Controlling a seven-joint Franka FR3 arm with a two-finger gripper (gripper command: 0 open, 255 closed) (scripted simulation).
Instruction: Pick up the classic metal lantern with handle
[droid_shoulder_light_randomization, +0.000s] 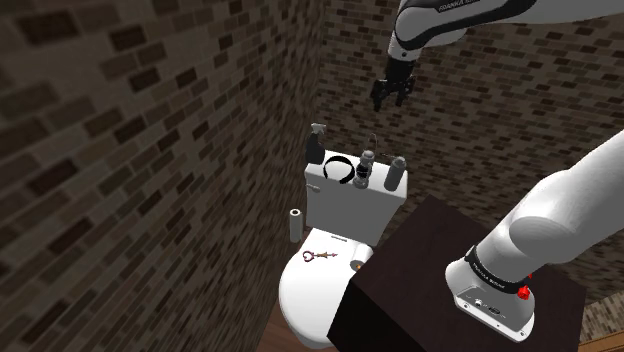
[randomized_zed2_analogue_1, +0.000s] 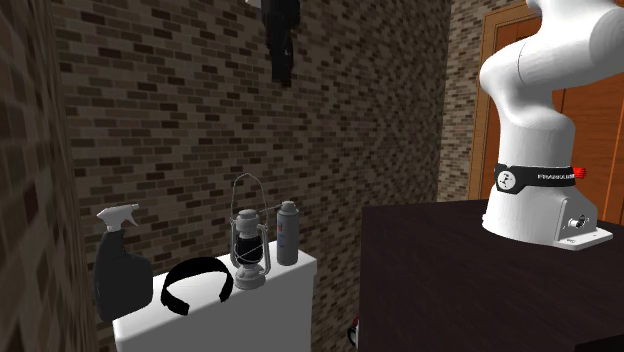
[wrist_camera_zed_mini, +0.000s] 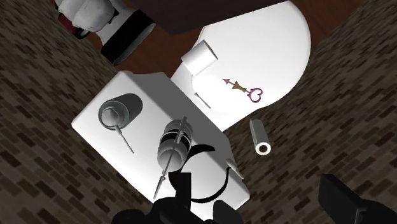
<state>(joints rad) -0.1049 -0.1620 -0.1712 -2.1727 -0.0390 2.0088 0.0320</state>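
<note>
Lantern (droid_shoulder_light_randomization: 366, 168), grey metal with a glass globe and a thin wire handle raised above it, stands upright on the lid of a white toilet tank (droid_shoulder_light_randomization: 352, 205), well below the end effector (droid_shoulder_light_randomization: 392, 96). The end effector hangs high in front of the brick wall, pointing down, its two black fingers spread apart and holding nothing.

From the wrist camera the lantern (wrist_camera_zed_mini: 173, 145) is seen from above. It lies nearer one finger than the other, not centred in the gap of the end effector (wrist_camera_zed_mini: 264, 198).

From the second exterior camera the lantern (randomized_zed2_analogue_1: 250, 245) sits far beneath the end effector (randomized_zed2_analogue_1: 283, 62). A grey cylindrical can (randomized_zed2_analogue_1: 288, 233) is just beside it on one side. A pair of black headphones (randomized_zed2_analogue_1: 197, 283) lies flat on the other side, and a dark spray bottle (randomized_zed2_analogue_1: 118, 270) stands beyond them at the tank's far end.

Lower still than the tank, a small key with a heart-shaped bow (droid_shoulder_light_randomization: 318, 255) rests on the closed toilet lid. A paper roll (droid_shoulder_light_randomization: 295, 226) is just beside the tank.
</note>
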